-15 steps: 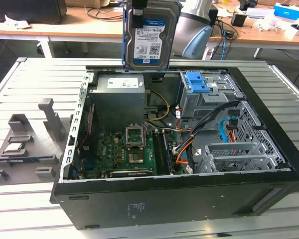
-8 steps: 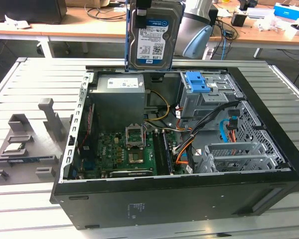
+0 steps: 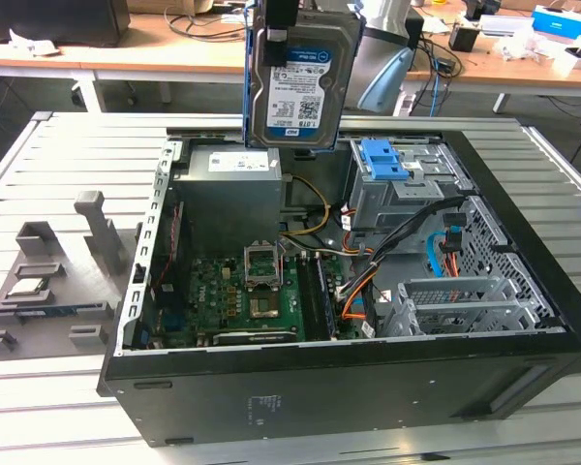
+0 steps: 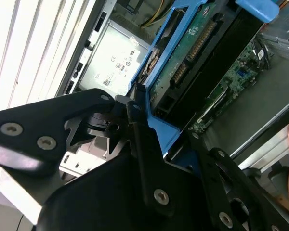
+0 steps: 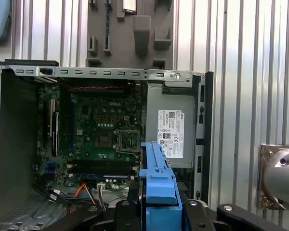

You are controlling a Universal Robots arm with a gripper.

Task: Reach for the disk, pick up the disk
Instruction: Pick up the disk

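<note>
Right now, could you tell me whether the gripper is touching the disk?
Touching. In the second wrist view the gripper has its black fingers clamped against the blue side rail of the disk; the exterior view shows the disk hanging above the computer case.

The disk (image 3: pixel 297 77) at the top centre of the exterior view is smooth silver metal with a glossy white-and-blue paper label and blue plastic rails. The fingers (image 4: pixel 144 159) gripping it look like matt black plastic or metal with bright screws. The computer case (image 3: pixel 368 378) is matt black painted metal outside, bare grey steel inside. The tabletop (image 3: pixel 39 174) is ribbed, pale brushed metal.
</note>
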